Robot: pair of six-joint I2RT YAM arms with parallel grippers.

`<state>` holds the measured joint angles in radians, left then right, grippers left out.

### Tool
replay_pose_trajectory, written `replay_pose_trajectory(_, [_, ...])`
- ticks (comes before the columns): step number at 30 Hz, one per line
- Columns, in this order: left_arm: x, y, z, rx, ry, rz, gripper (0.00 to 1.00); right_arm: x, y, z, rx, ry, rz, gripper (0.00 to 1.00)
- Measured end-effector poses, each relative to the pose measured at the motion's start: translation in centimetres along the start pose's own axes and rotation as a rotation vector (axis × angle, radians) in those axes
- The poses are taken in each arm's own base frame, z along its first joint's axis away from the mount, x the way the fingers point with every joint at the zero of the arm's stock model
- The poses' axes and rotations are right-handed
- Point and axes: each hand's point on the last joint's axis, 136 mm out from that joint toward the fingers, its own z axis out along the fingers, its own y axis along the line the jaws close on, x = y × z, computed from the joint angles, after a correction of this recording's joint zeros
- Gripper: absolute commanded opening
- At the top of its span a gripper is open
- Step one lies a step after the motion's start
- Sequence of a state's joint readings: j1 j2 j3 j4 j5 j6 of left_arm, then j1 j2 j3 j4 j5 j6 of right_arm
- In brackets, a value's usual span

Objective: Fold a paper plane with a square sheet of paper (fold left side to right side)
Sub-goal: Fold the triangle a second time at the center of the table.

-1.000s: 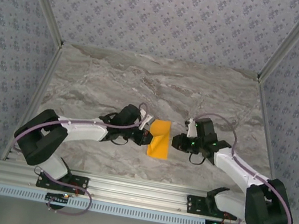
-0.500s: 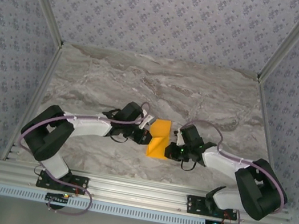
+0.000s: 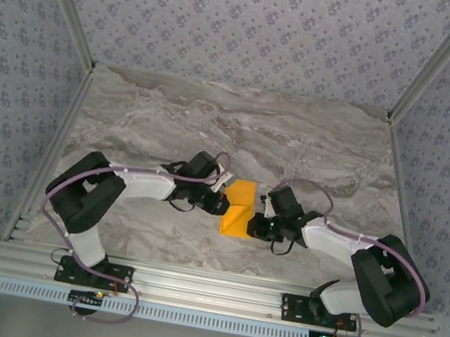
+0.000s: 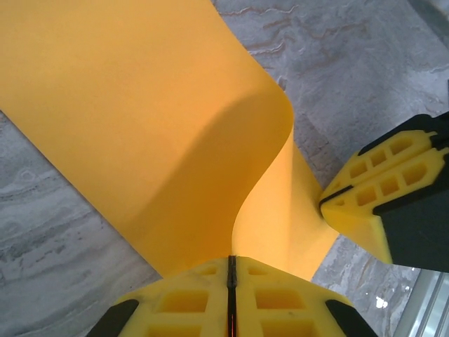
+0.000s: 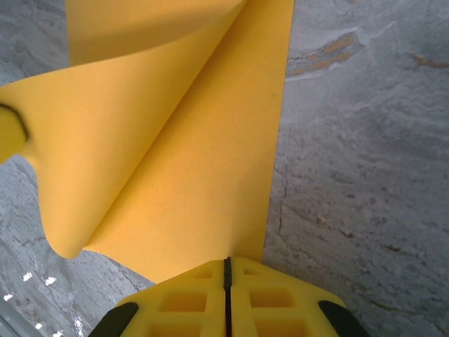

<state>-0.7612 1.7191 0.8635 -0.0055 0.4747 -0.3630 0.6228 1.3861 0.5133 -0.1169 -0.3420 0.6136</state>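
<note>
Okay, marble table (image 3: 173, 116), with the paper (image 3: 243, 196) lying just toward 6 o'clock from its centre. The paper's 9 o'clock side is lifted and curls over toward 3 o'clock. Left gripper (image 4: 230, 265) is at the paper's 9 o'clock, jaws pressed together and clamped on the raised edge. Right gripper (image 5: 226, 267) is at the paper's 4 o'clock, jaws together, pressing that edge down.

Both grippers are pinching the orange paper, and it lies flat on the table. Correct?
Not flat. The left wrist view shows the paper curling up off the table between the left gripper and the right gripper. Only the left one is pinching it; the right one is pressing it down.
</note>
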Motion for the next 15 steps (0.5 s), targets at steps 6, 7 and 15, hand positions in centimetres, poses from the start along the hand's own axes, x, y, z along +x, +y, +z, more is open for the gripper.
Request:
replay_pose_trajectory(6, [0.0, 0.6, 0.3, -0.008, 0.008, -0.005, 0.09, 0.0, 0.0, 0.0, 0.008, 0.000, -0.003, 0.10])
replay_pose_trajectory(7, [0.0, 0.6, 0.3, -0.009, 0.009, -0.006, 0.09, 0.0, 0.0, 0.0, 0.009, 0.001, -0.004, 0.10])
replay_pose_trajectory(15, [0.2, 1.3, 1.0, -0.021, 0.026, -0.012, 0.09, 0.0, 0.0, 0.0, 0.015, 0.002, -0.006, 0.10])
